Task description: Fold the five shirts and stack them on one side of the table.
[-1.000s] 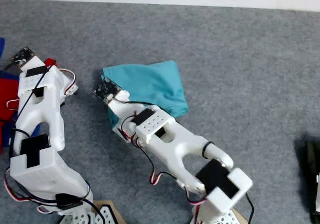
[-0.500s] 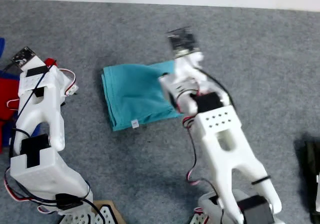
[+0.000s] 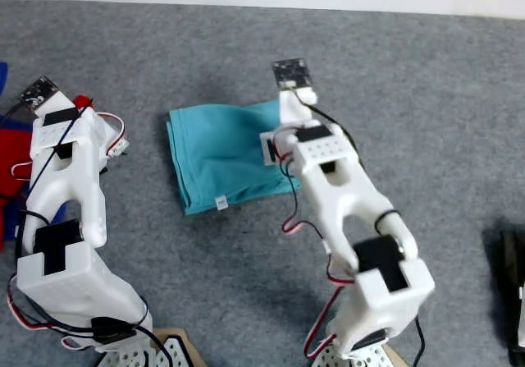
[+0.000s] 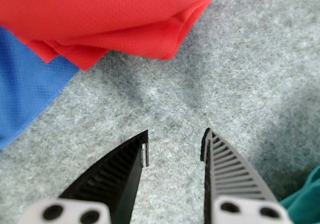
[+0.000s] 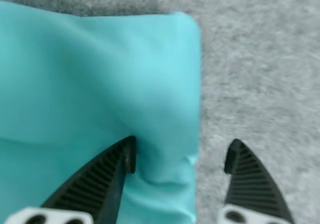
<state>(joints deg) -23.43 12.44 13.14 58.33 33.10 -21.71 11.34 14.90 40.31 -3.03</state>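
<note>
Right hand (image 5: 181,149) wide astride edge of teal shirt (image 5: 100,73) — left hand (image 4: 175,139) half open over table (image 4: 240,58) beside red shirt (image 4: 115,13)

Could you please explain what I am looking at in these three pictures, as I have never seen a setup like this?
You are seeing two small white robot arms that stand side by side at a grey table. Each arm ends in a two-fingered gripper. The high view comes from a fixed camera looking down on the left arm and the right arm. The other two pictures come from a camera on each arm's wrist, so the black ridged fingers in them are that arm's own.

A folded teal shirt lies mid-table. A red shirt and a blue shirt lie near the left arm.

The left gripper is open over bare table. The right gripper is open at the teal shirt's edge, with one finger over the cloth. Nothing is held.
</note>
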